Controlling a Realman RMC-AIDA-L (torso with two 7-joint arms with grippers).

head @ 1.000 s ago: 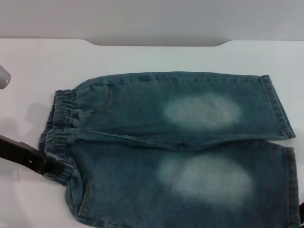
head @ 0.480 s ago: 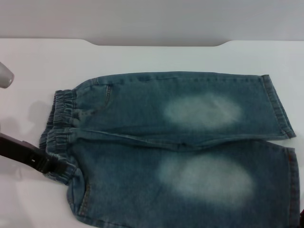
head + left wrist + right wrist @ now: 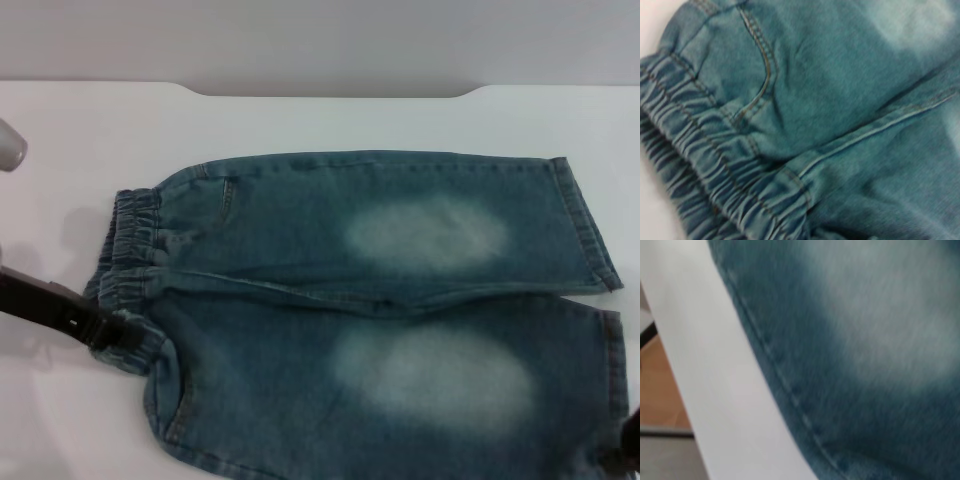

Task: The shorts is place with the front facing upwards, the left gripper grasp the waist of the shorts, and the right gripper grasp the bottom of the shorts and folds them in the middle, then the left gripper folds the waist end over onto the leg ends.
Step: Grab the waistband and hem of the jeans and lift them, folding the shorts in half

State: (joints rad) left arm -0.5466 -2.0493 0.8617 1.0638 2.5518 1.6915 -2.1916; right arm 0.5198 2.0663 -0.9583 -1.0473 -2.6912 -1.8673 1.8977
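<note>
The shorts (image 3: 380, 310) lie flat on the white counter (image 3: 330, 120), front up, a pale faded oval on each leg, waist end (image 3: 125, 275) toward the robot's left and leg ends (image 3: 590, 290) toward its right. The left end effector (image 3: 100, 335) touches the gathered waistband at its near corner; it is clamped on the cloth. The left wrist view shows the pocket stitching (image 3: 762, 75) up close. The right end effector (image 3: 630, 435) barely shows beside the near hem; it is clamped on the cloth. The right wrist view shows the stitched edge (image 3: 785, 385) of the shorts near the counter's edge.
</note>
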